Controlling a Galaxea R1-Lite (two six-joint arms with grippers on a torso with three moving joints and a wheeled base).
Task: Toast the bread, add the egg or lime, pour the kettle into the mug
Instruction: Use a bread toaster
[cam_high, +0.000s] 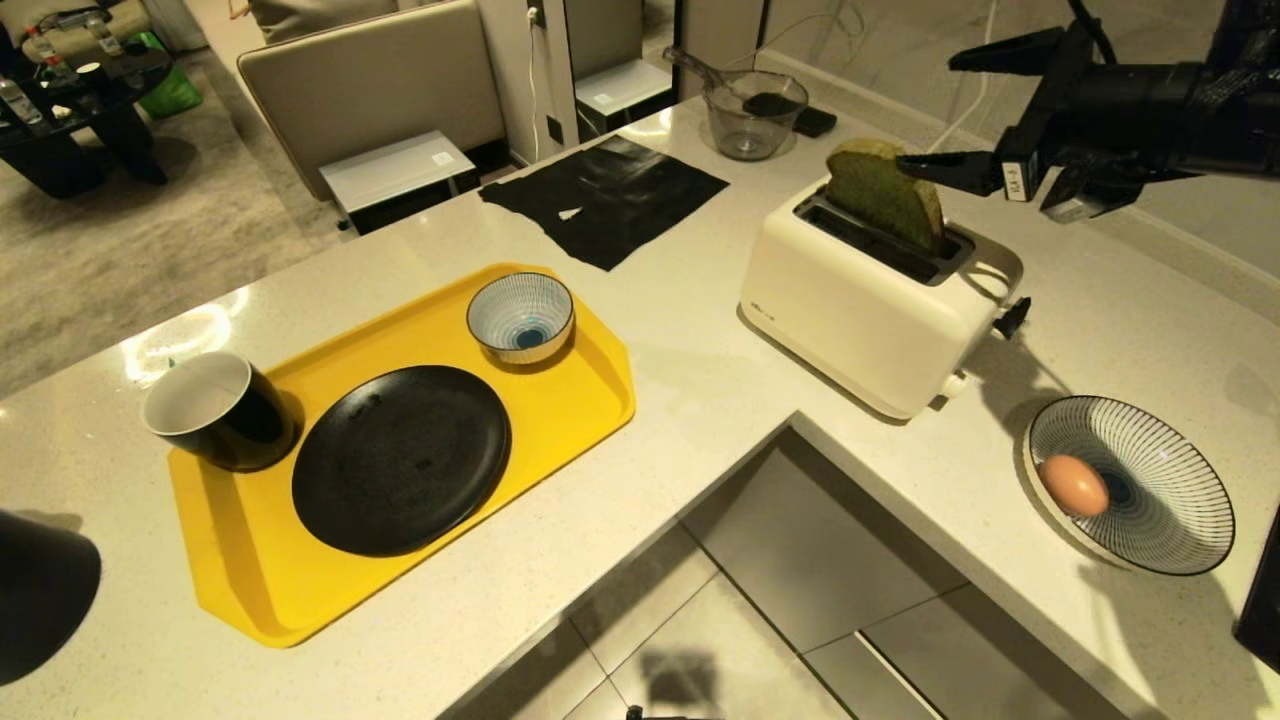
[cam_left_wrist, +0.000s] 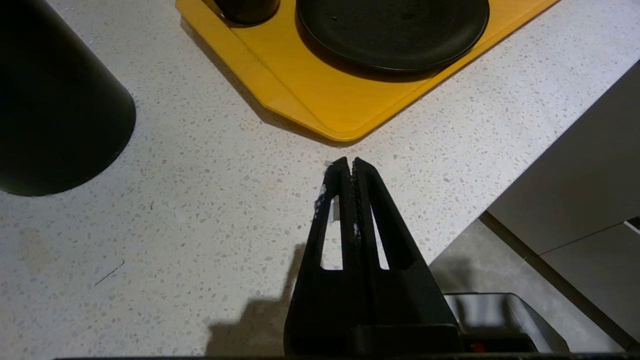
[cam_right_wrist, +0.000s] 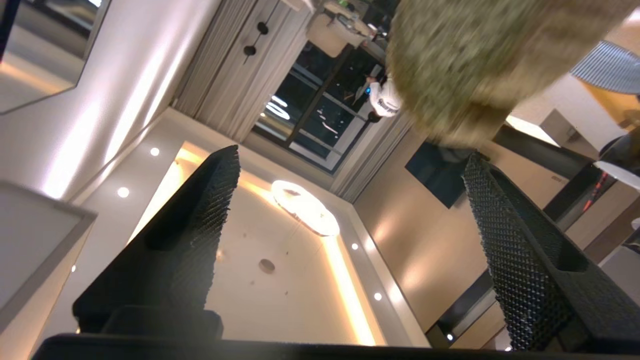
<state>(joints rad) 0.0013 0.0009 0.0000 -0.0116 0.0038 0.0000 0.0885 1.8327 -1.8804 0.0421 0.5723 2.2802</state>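
The bread (cam_high: 885, 195), green-faced with a brown crust, stands in the slot of the cream toaster (cam_high: 850, 310) with its upper half sticking out. My right gripper (cam_high: 935, 110) hovers open just right of the bread's top, lower fingertip close to the crust. The right wrist view shows the gripper (cam_right_wrist: 352, 155) open and empty, the bread (cam_right_wrist: 475, 60) beyond one fingertip. The egg (cam_high: 1073, 485) lies in a striped bowl (cam_high: 1180, 520). The mug (cam_high: 215, 410) stands on the yellow tray (cam_high: 580, 400). Part of the black kettle (cam_high: 40, 590) shows at the left edge. My left gripper (cam_left_wrist: 348, 162) is shut, parked over the counter beside the kettle (cam_left_wrist: 50, 95).
On the tray sit a black plate (cam_high: 400, 460) and a small striped bowl (cam_high: 520, 317). A black mat (cam_high: 610, 195) and a glass jug (cam_high: 750, 115) lie at the back. The toaster's lever (cam_high: 1010, 318) points right. The counter is L-shaped, with floor inside the corner (cam_high: 780, 600).
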